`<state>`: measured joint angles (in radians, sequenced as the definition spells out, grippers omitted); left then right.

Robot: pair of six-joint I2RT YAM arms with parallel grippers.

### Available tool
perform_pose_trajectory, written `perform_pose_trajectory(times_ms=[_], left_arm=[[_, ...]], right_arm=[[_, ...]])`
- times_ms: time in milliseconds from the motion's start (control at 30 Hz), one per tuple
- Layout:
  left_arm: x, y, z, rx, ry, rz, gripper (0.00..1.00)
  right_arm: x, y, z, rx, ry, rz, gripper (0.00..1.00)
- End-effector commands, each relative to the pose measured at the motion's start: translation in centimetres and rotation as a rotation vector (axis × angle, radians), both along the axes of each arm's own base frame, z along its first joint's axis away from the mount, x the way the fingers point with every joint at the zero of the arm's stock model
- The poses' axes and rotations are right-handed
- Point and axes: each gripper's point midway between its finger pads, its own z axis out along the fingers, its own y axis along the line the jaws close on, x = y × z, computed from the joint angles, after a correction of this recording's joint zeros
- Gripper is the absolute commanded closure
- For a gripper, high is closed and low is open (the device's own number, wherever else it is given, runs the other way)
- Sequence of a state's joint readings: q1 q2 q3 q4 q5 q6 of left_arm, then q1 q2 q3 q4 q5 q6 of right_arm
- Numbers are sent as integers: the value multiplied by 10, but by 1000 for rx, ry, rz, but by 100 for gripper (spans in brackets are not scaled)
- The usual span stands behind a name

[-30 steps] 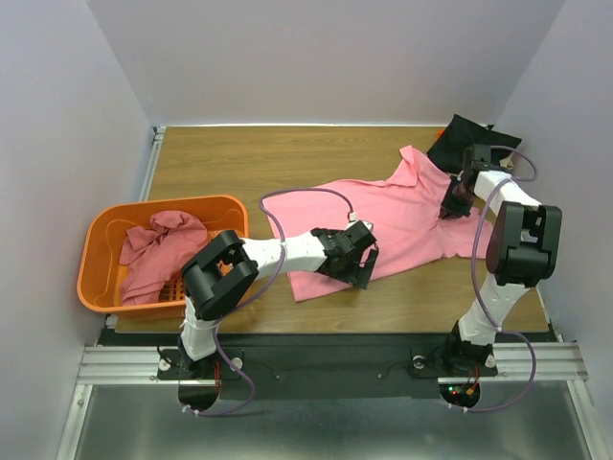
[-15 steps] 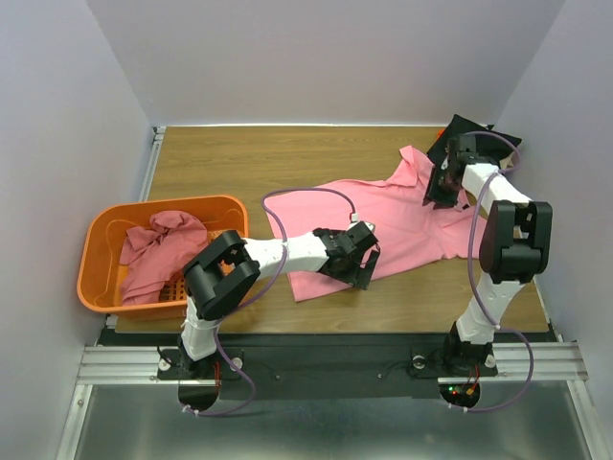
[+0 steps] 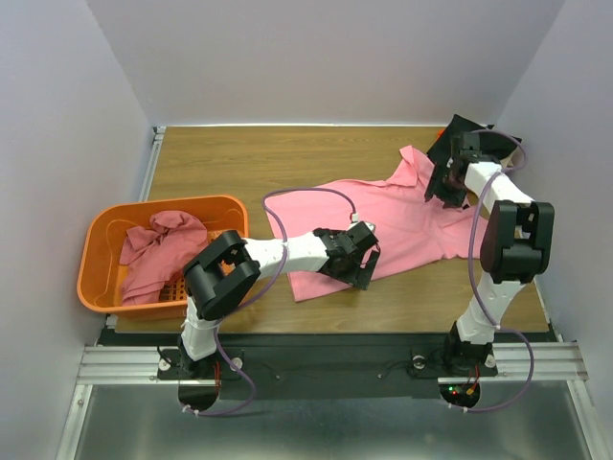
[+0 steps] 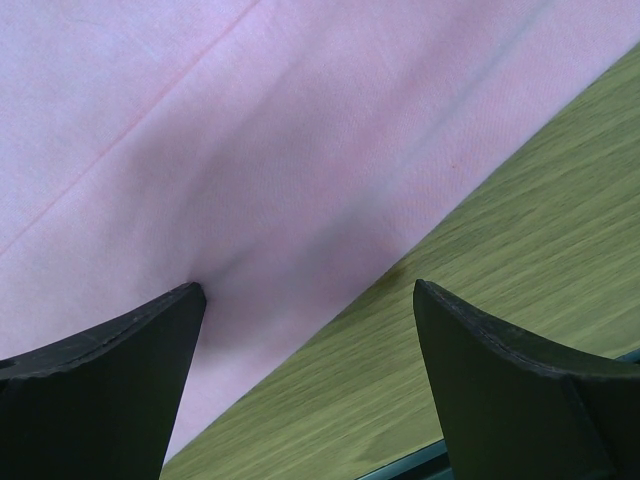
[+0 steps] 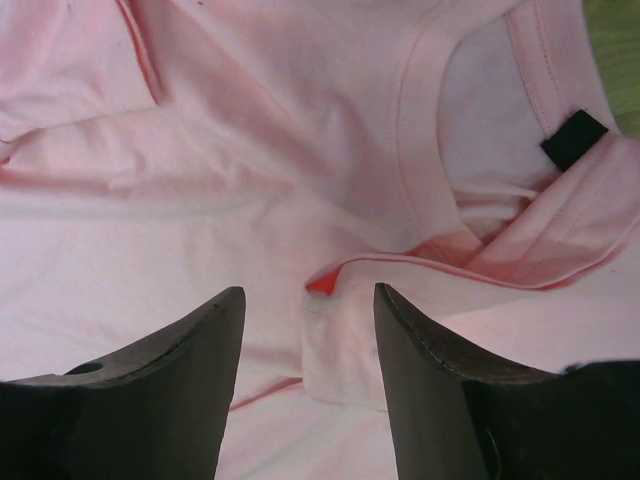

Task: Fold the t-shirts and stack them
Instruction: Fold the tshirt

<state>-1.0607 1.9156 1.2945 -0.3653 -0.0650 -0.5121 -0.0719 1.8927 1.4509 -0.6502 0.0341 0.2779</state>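
The pink shirt (image 3: 402,216) lay spread across the centre and right of the table (image 3: 239,163), unfolded. The step in hand looked like flattening and squaring it ahead of the first fold.

The left gripper (image 3: 356,261) sat low on the shirt's lower hem (image 4: 330,320), jaws fully apart and grasping nothing. The right gripper (image 3: 442,187) hung over the collar (image 5: 420,120) end at upper right, jaws parted, with nothing pinched between them.

The next move probably called for each gripper to close on an edge: the left on the hem, the right on the rumpled flap by the collar. Both would need to lift together so the cloth did not drag or bunch.

Only the top view showed the rest. A rose shirt (image 3: 153,251) lay heaped in the basket (image 3: 96,240) at left. A black shirt (image 3: 458,132) lay at the far right corner, just beyond the right gripper.

Only the left wrist view showed one finger (image 4: 110,390) on cloth and the other above bare wood. Only the right wrist view showed the black label (image 5: 574,138) inside the collar, and a small fold lying turned over between the fingers.
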Motion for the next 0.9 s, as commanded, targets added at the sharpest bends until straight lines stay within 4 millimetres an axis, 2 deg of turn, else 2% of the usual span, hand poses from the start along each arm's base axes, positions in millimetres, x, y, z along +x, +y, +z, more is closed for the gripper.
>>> perform_pose_trajectory(times_ms=[0,367,433,467,500,533,633,667,867], left_arm=[[-21,17,-35,103,93,-23,2],[-21,19,-38,122,95,-31,2],[-20,22,-39,134,93,-18,2],[-22,24,-40,140,95,-18,2],[-22,25,-40,140,96,-18,1],[-23,27,-42,146,101,-17,2],[-24,29,-43,150,103,-18,2],[-25,29,-42,152,105,-17,2],[-26,31,-43,157,107,-17,2]], right_arm=[[7,-7,9,-17,-24,-36,40],[4,2,-22,33,46,-19,43],[4,3,-23,36,48,-18,49],[4,4,-24,40,51,-16,60],[5,3,-23,39,48,-14,65],[6,3,-22,39,45,-14,78],[9,7,-14,37,25,-3,100],[10,15,-12,58,18,20,100],[8,24,-13,43,24,75,100]])
